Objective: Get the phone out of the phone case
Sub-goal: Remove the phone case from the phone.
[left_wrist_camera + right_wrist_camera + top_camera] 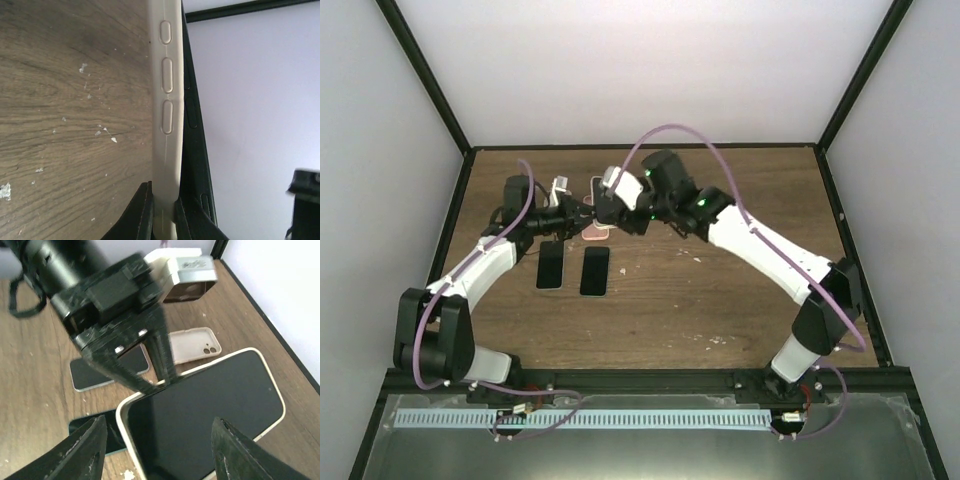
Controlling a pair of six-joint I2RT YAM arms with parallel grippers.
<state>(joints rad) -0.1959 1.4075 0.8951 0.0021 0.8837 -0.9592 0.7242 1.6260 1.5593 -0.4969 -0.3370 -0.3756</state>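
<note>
A black-screened phone [205,410] in a cream phone case [167,125] is held off the table between the two arms [594,228]. My left gripper [162,212] is shut on the case's edge, with the phone's dark side [194,135] just beside it; it also shows in the top view [578,212] and the right wrist view [145,375]. My right gripper [160,455] is open, its fingers [85,455] spread wide on either side of the screen without touching it, and it sits in the top view [607,212] facing the left gripper.
Two bare phones [551,268] [595,270] lie screen up on the wooden table [720,300], below the grippers. An empty beige case [195,345] lies on the table beyond the held phone. Black frame rails edge the table.
</note>
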